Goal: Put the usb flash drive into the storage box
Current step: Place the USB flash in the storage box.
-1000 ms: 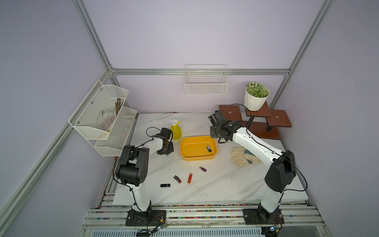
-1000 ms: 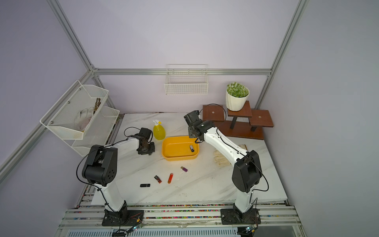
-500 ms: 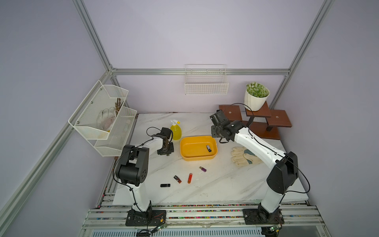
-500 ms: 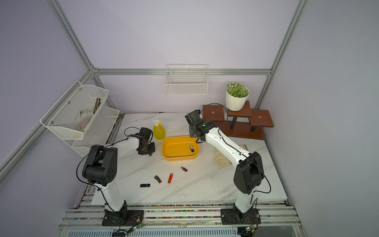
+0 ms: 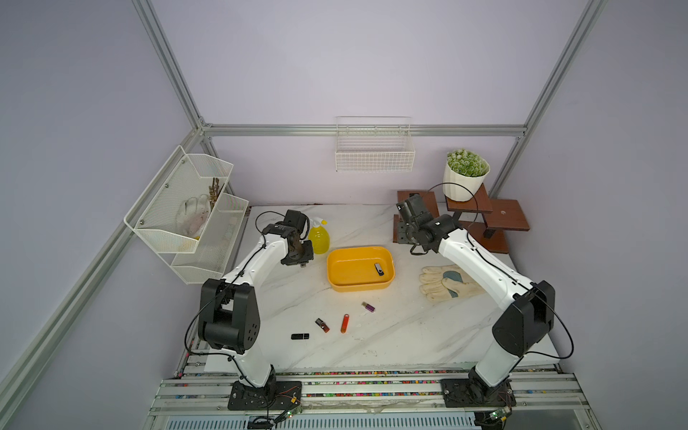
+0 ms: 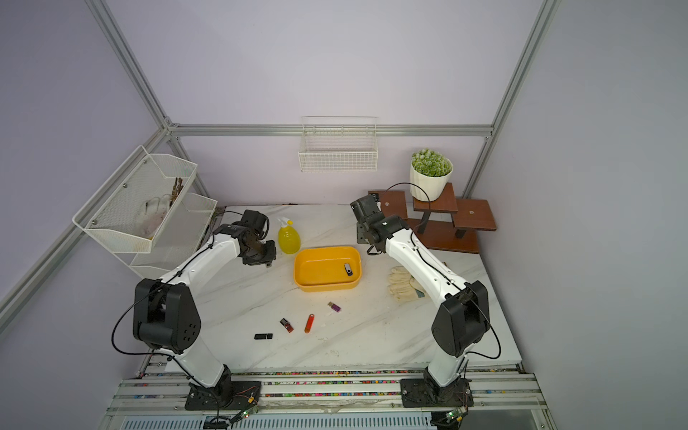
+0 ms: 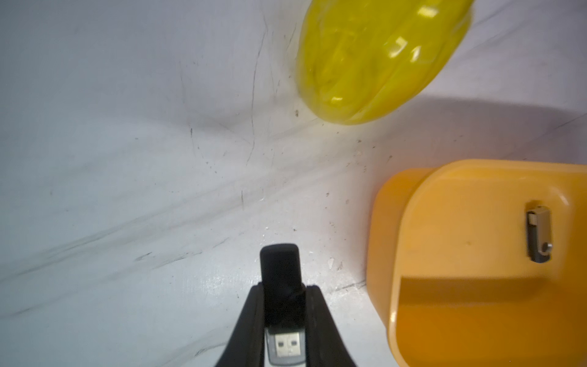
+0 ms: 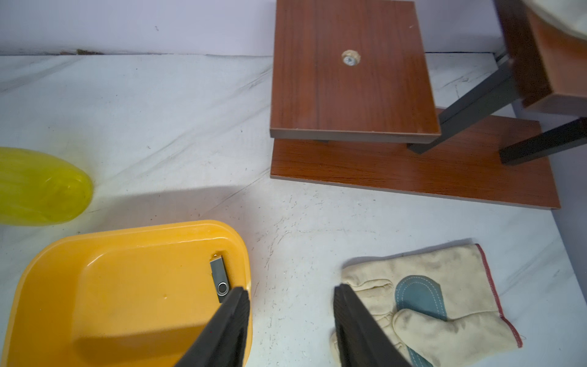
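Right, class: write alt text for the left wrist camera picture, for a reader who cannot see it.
The left pincer grips a black USB flash drive, metal plug toward the camera, over a white marble table. Beside it sits the yellow-orange storage box with a silver swivel flash drive inside; a translucent yellow bottle stands beyond.

Two slim robot arms, left arm (image 5: 257, 260) and right arm (image 5: 480, 266), alike in build: glossy white rounded links between bulky matte black joint housings (image 5: 229, 320). Small round holes dotting the flat housing sides. Thin black cables (image 5: 570, 337) looping loosely along each arm. Flat black base plates (image 5: 264, 396) at the foot. Black tapered fingers (image 8: 228, 321), faintly ribbed on the inner faces.
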Motion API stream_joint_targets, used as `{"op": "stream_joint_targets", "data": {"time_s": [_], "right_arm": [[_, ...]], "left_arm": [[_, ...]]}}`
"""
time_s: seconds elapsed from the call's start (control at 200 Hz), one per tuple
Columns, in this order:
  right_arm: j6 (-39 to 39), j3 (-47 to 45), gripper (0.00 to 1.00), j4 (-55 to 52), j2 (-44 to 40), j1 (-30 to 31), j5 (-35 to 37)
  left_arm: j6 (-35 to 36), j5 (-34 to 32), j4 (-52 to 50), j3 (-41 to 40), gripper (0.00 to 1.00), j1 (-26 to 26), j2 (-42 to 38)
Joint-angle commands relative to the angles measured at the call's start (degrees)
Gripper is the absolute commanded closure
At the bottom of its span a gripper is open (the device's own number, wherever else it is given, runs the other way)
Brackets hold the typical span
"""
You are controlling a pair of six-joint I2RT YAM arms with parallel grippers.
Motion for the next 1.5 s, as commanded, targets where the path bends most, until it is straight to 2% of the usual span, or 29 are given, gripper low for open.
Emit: {"op": "stream_joint_targets", "data": {"time_s": [0.0,0.1,0.225,0.475,0.825,0.975,1.325,1.495], "right_arm": [[-0.6,-1.3,0.51,-0.5,-3.1,-1.2,1.4],[-0.5,-2.6,0.51,-0.5,-4.1,-2.1,1.3],[-0.2,-4.2,0.50,-0.5,-5.2,-3.0,1.2],[1.2,-7.9,0.50,-0.5,-8.3,-3.9,1.8],[3.1,-13.0,0.50,-0.9,-13.1,-6.8,-0.2],[2.9,-13.3,0.50,-1.0,-13.4,-6.9,-0.6],[2.9,-14.6,0.49,-1.1,-14.7,-7.0,-0.8],[3.0,-15.2,0.49,-1.1,-15.0,-7.0,-1.4]], "left_arm": [[1.4,2.3,-4.8,6.6,1.00,-1.7,-0.9],[0.8,3.6,-5.2,11.1,1.00,-4.4,1.3],[-1.4,2.1,-5.2,15.2,1.00,-8.8,5.5],[-4.5,2.4,-2.5,21.3,1.00,-17.1,14.6],[-8.0,2.0,4.1,20.8,1.00,-24.2,22.6],[-9.6,1.8,7.4,20.4,1.00,-25.4,25.6],[-9.5,1.2,7.5,22.4,1.00,-25.7,30.9],[-9.2,1.7,8.0,22.5,0.82,-25.8,31.1]]}}
